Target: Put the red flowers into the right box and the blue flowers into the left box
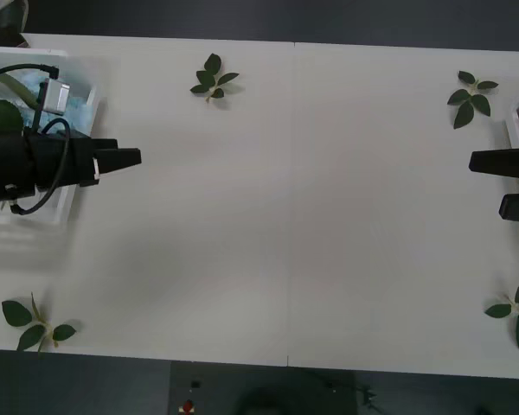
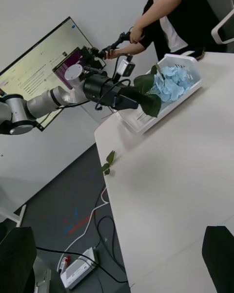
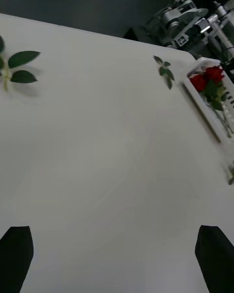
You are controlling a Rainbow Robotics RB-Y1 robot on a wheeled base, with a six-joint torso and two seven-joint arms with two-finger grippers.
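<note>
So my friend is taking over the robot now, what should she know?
Left pincer: open and empty, hanging at the inner edge of the left box.
Right pincer: open and empty, at the table's right edge by the right box.
Blue flowers lie in the left box. Red flowers lie in the right box.
Left on the table: loose leaf sprigs near the corners, no blooms.
The sorting looks done; nothing seems left to move.

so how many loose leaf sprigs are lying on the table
4: one far-left leaf sprig, one far-right sprig, one near-left sprig, one near-right sprig. The arms could hide more.
</note>
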